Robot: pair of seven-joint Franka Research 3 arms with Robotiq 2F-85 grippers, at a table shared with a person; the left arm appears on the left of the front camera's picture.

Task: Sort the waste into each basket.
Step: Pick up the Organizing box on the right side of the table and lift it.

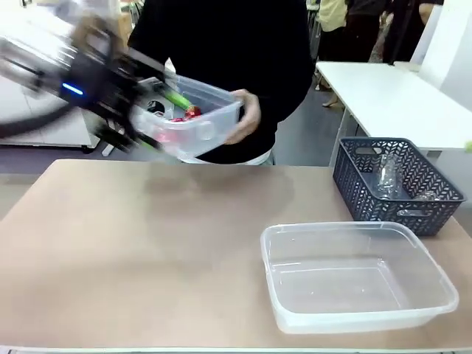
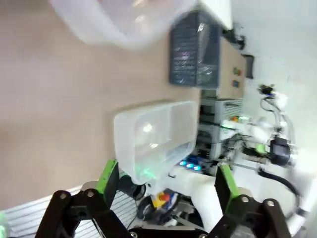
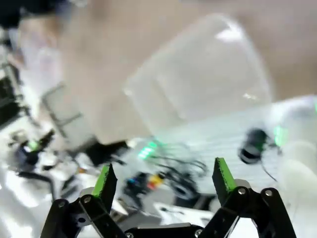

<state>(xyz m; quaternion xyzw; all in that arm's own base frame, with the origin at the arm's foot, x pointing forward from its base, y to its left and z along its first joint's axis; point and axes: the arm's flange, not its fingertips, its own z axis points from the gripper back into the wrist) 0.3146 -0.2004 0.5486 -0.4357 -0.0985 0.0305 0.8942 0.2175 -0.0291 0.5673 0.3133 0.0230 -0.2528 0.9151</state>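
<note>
At the table's far edge, 11 o'clock, the person's hand (image 1: 247, 114) holds a tub (image 1: 210, 125) of red cans (image 1: 192, 113) clear of the table, probably about to set it down for sorting. The empty tub (image 1: 354, 284) waits at 4 o'clock, and the bottles (image 1: 387, 173) lie in the grey basket (image 1: 369, 195) at 2. Left gripper (image 2: 166, 181) and right gripper (image 3: 163, 178): jaws fully apart, gripping nothing.

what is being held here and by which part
Both the left gripper and right gripper are open and empty. The person's hand holds a clear tub with red cans in it, gripping its end wall near the rim.
</note>
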